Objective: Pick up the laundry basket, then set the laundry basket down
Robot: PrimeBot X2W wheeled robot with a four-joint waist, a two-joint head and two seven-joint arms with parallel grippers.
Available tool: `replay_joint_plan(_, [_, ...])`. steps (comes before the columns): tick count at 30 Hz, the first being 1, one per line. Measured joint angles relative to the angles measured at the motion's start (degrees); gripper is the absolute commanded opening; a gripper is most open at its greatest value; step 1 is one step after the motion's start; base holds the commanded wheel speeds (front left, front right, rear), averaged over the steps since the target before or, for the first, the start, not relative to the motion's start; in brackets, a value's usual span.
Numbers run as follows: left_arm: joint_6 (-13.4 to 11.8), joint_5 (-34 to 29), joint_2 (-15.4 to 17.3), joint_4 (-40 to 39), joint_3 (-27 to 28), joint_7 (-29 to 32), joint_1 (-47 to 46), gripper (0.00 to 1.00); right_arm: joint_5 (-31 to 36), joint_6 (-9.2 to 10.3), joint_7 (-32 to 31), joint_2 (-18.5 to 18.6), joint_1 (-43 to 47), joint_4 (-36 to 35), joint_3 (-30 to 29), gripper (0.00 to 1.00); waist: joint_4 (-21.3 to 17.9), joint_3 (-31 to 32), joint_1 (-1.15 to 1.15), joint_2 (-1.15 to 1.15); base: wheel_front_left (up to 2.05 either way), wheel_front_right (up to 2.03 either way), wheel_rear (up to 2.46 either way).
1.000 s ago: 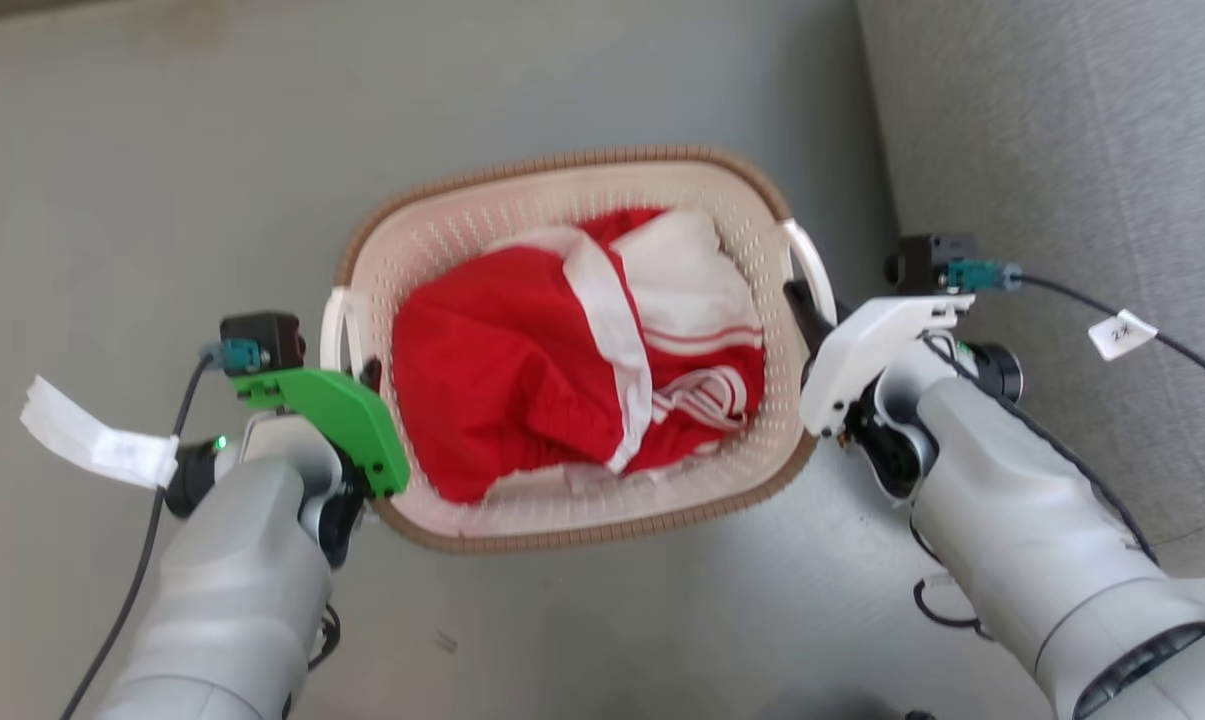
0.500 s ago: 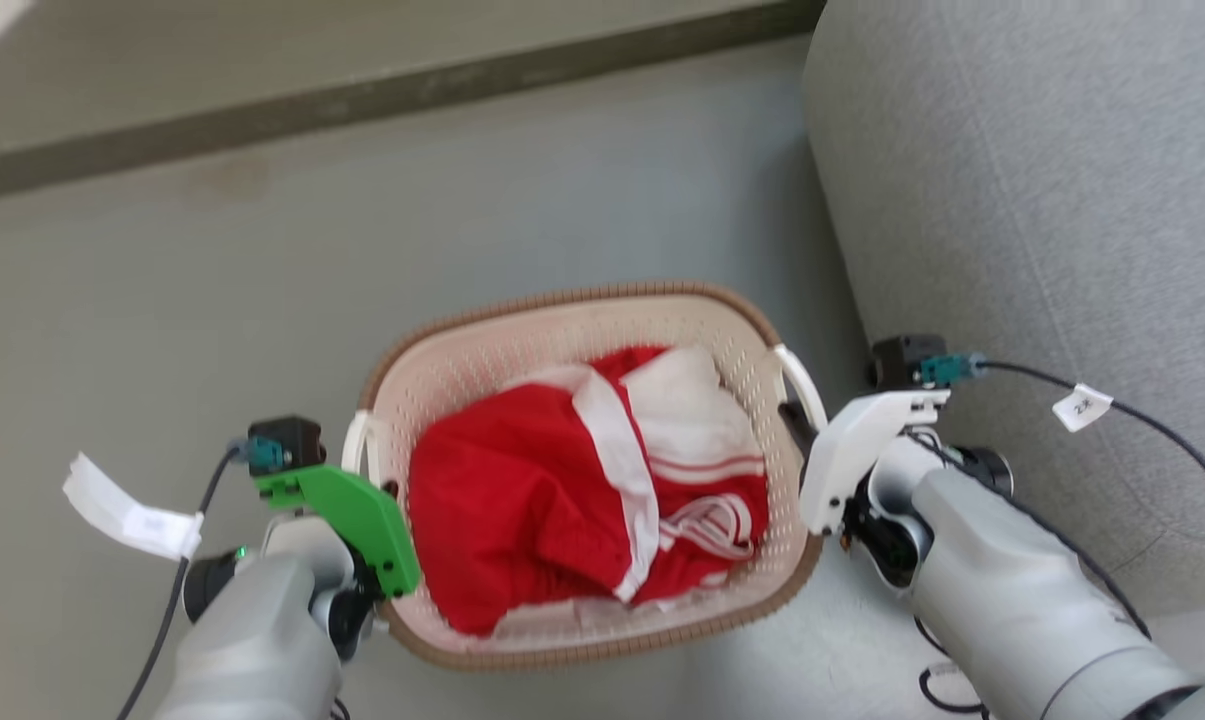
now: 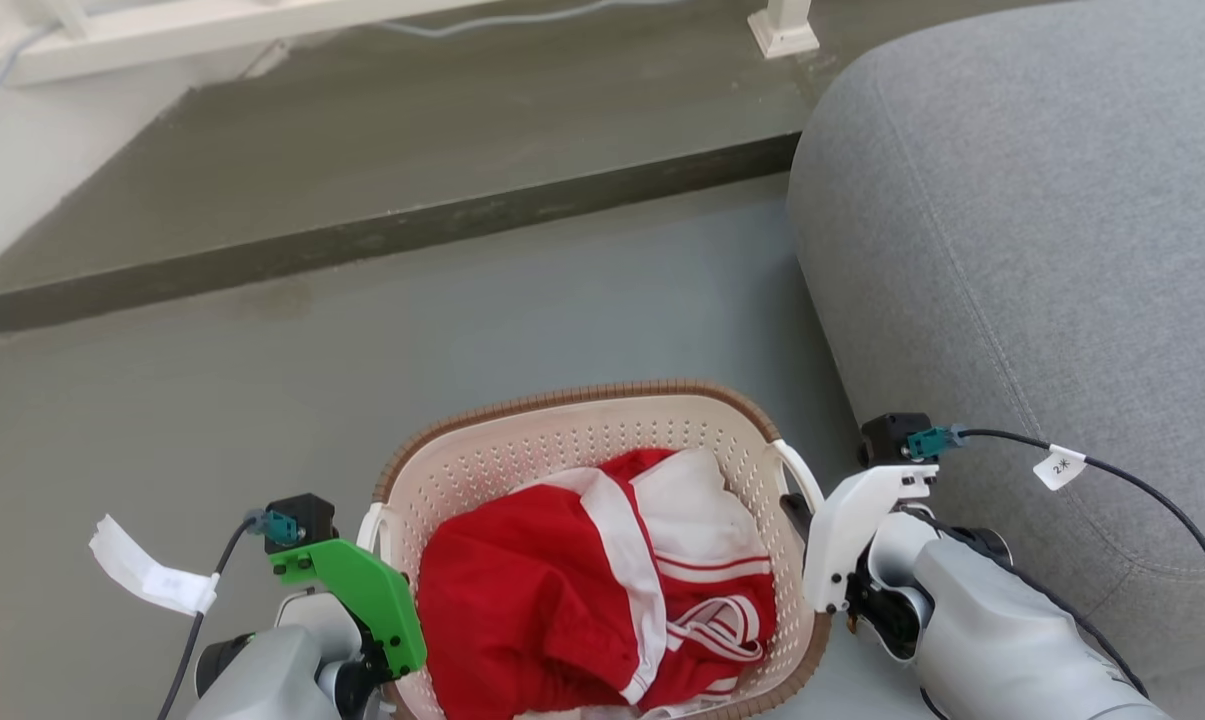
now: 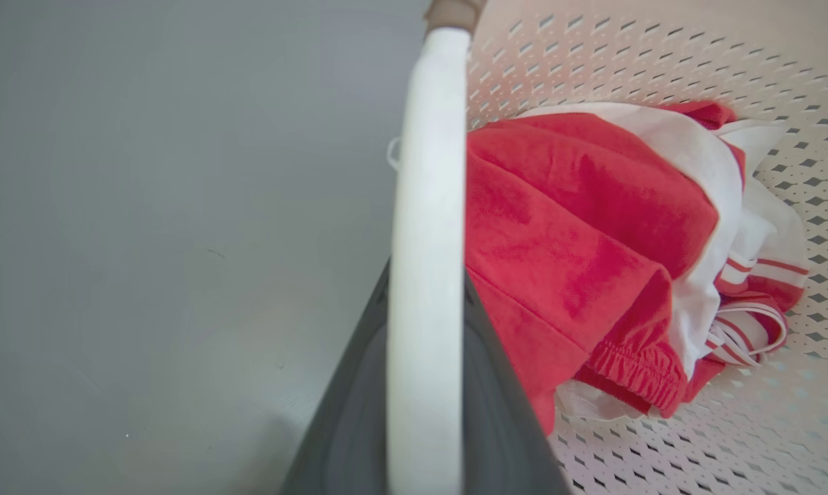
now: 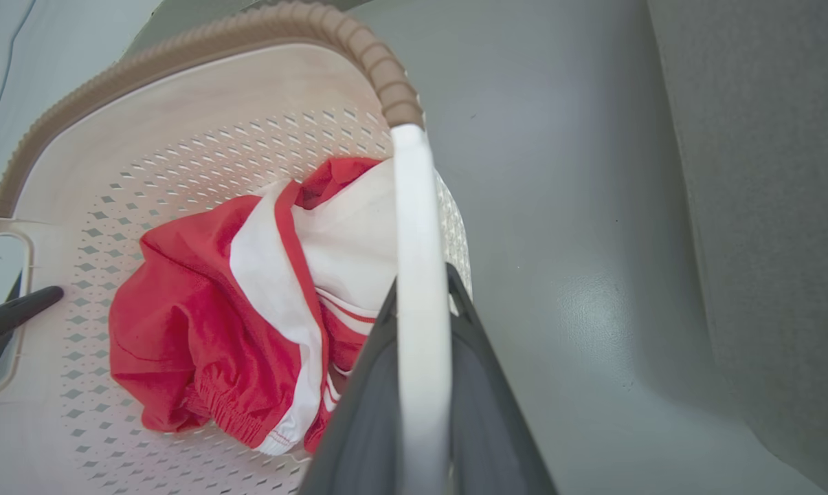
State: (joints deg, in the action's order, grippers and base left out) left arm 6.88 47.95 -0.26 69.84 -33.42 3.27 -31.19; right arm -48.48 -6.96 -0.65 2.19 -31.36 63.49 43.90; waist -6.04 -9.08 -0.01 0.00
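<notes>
The laundry basket (image 3: 562,402), cream and perforated with a brown woven-look rim, sits low in the head view. A crumpled red and white garment (image 3: 582,590) lies in it. My left gripper (image 3: 374,545), under its green cover, is at the basket's left white handle (image 3: 367,525). In the left wrist view that handle (image 4: 424,275) runs between the two dark fingers (image 4: 503,419), which are shut on it. My right gripper (image 3: 800,512) is shut the same way on the right handle (image 5: 420,309), its fingers (image 5: 486,412) hugging both sides. The basket is off the floor.
A large grey upholstered cushion (image 3: 1012,250) rises right beside my right arm. The grey floor (image 3: 212,400) spreads ahead and to the left. Behind it a dark step edge (image 3: 382,235) crosses the view, with the base of a white railing post (image 3: 782,30) beyond.
The head camera has tilted up, so the basket and both grippers sit lower in the picture and the step and cushion show. Both grippers stay shut on the handles.
</notes>
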Motion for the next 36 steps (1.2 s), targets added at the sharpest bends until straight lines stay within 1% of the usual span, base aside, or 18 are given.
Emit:
replay_joint_plan(13, [-0.4, 1.7, 0.2, -1.2, -1.3, 1.8, 2.1, 0.0, -1.0, 0.02, -2.5, 0.2, 0.5, 0.4, 1.7, 0.0, 0.0, 4.8, 0.0, 0.0, 0.0, 0.0, 0.0])
replay_joint_plan(24, [-1.7, 2.3, 0.4, -2.2, -2.8, 3.0, 2.2, 0.0, -1.8, 0.07, -3.0, 0.5, 0.5, 0.4, 2.6, 0.0, -0.1, 5.3, 0.0, 0.0, 0.0, 0.0, 0.0])
replay_joint_plan(36, [-2.9, 4.3, 0.7, -3.7, -4.0, 3.7, 2.2, 0.0, -3.5, 0.07, -3.2, 0.8, 0.5, 0.4, 3.1, 0.0, 0.2, 4.8, 0.0, 0.0, 0.0, 0.0, 0.0])
